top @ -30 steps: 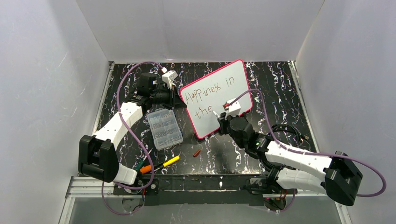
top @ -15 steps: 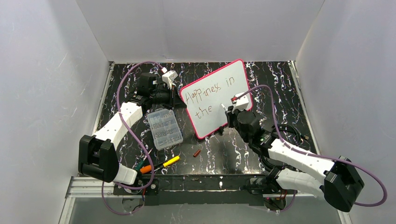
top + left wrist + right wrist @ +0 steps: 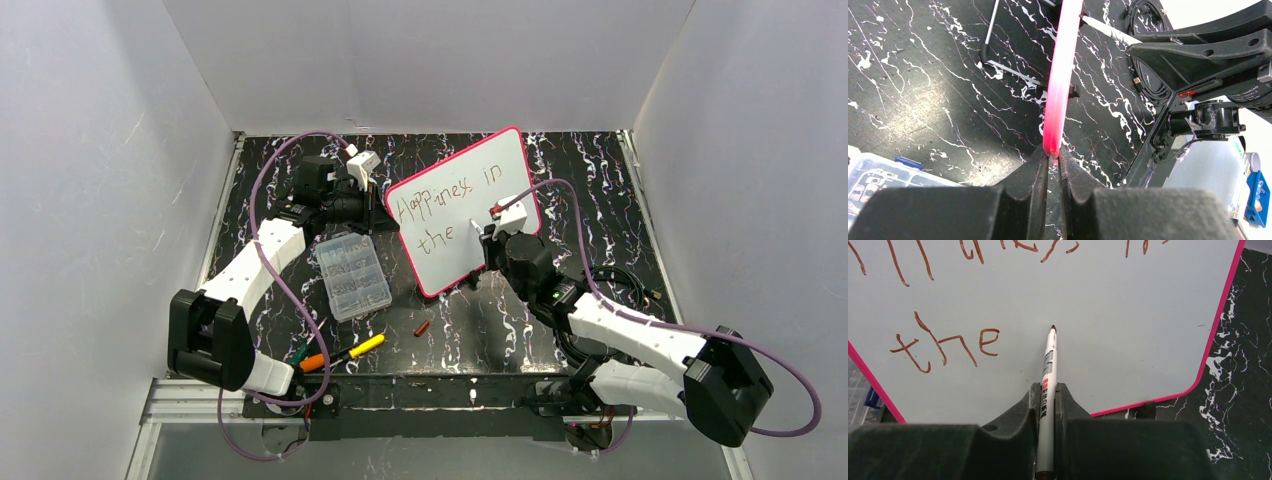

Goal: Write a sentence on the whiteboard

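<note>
The whiteboard (image 3: 480,190) with a pink-red rim stands tilted near the back middle of the table. It bears the sentence (image 3: 440,200) in brownish-red letters: "Happiness in" above "the" (image 3: 943,342). My left gripper (image 3: 1053,159) is shut on the whiteboard's left rim (image 3: 1060,85), seen edge-on. My right gripper (image 3: 1048,390) is shut on a white marker (image 3: 1048,370). The marker's tip (image 3: 1053,328) is at the board surface, right of "the". In the top view the right gripper (image 3: 487,232) is in front of the board's lower middle.
A clear plastic organizer box (image 3: 352,275) lies left of the board. A small reddish cap (image 3: 422,328) lies in front of it. Yellow, orange and green screwdrivers (image 3: 305,358) lie near the front edge. Black cables (image 3: 610,280) lie at right.
My right gripper with the marker has moved up and right along the board, from beside "the" to a spot further right. The left arm and the board have not moved.
</note>
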